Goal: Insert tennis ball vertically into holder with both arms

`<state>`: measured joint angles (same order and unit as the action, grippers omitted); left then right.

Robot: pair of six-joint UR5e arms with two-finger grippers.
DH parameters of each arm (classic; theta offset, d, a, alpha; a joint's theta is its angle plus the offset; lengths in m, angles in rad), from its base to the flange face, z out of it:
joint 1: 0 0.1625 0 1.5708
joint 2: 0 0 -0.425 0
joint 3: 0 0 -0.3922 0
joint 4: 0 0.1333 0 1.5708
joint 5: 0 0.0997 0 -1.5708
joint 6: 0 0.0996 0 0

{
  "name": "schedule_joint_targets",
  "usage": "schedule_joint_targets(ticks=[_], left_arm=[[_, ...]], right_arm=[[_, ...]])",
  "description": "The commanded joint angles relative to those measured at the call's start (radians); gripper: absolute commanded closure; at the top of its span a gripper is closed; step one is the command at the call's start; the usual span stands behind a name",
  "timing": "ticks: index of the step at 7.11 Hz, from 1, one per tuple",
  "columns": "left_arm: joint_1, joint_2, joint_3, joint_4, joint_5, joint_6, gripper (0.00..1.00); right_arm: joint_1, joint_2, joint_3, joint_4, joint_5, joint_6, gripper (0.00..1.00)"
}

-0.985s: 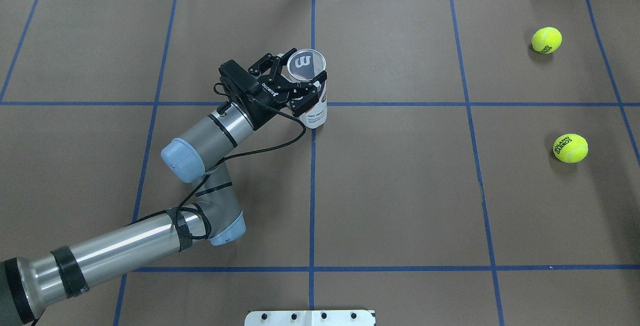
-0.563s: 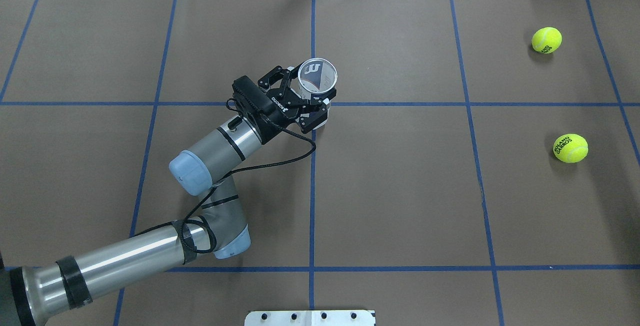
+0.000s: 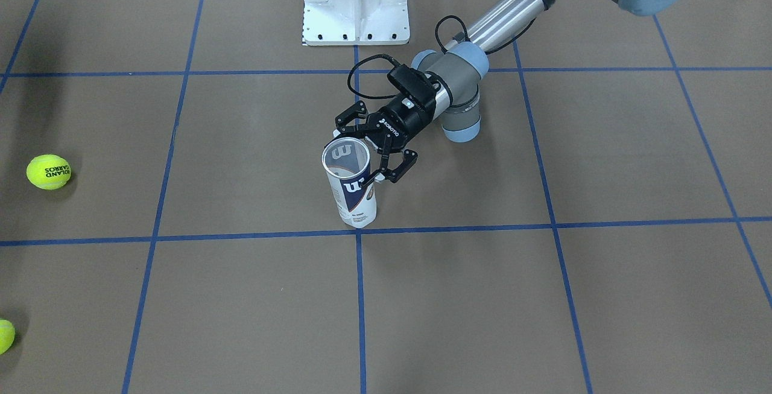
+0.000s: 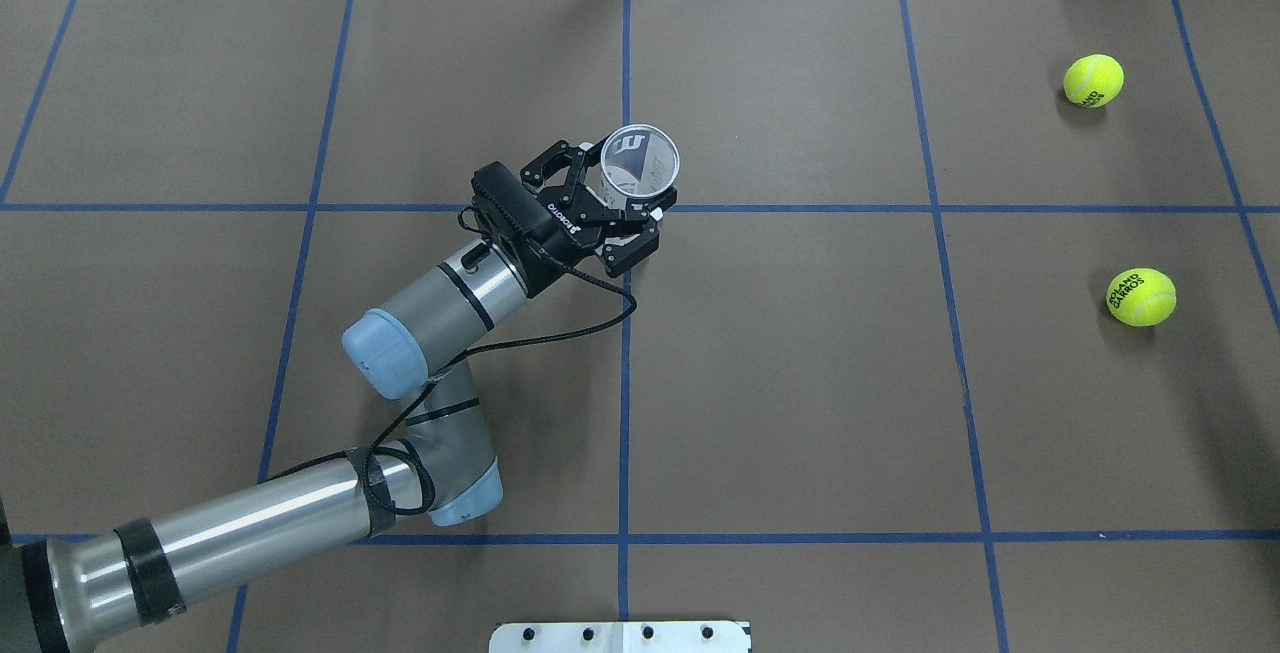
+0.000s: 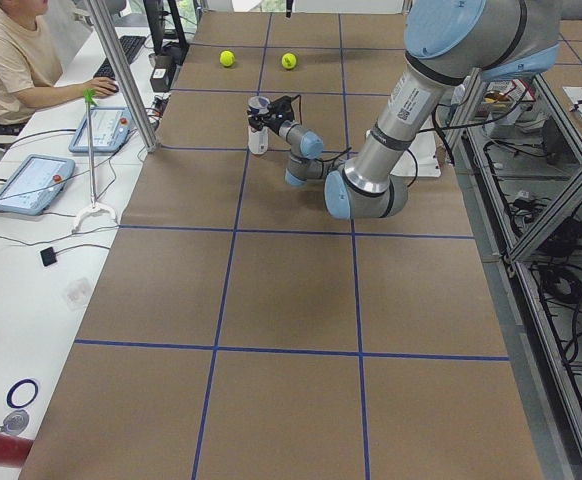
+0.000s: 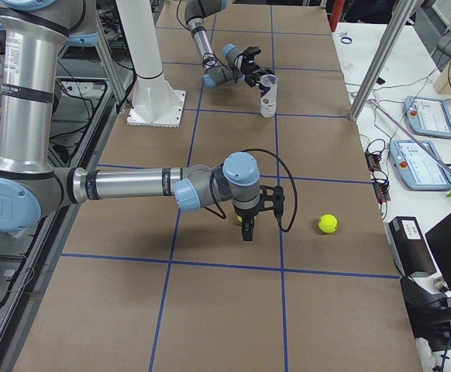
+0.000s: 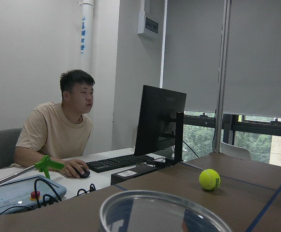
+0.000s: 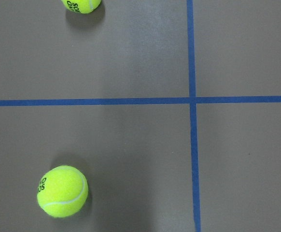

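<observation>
Brown paper with blue tape lines covers the table [image 4: 800, 383]. From the left comes the left arm [image 4: 250, 523], its left gripper [image 4: 628, 208] clamped around the holder [image 4: 640, 161], standing upright and open-mouthed near the centre line. Over on the right, two tennis balls [image 4: 1093, 80] lie well apart from it. The right gripper [image 6: 249, 225] hangs over that area; whether its fingers are apart I cannot tell.

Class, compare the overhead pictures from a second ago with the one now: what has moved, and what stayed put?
The left gripper, clamped on the can, carried it a little to the view's right and nearer to the robot. It kept its hold throughout. The two tennis balls stayed where they were.
</observation>
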<state>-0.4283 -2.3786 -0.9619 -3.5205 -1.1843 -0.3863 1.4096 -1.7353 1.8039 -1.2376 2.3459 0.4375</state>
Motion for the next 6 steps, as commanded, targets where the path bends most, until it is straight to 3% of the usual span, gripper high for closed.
schedule_joint_targets(ticks=[1, 6], left_arm=[[-0.003, -0.001, 0.002, -0.002, 0.000, 0.029, 0.08], [-0.018, -0.001, 0.003, 0.014, 0.002, 0.064, 0.01]], right_arm=[[-0.113, -0.003, -0.038, 0.212, -0.052, 0.205, 0.01], [-0.211, 0.002, -0.074, 0.270, -0.128, 0.271, 0.01]])
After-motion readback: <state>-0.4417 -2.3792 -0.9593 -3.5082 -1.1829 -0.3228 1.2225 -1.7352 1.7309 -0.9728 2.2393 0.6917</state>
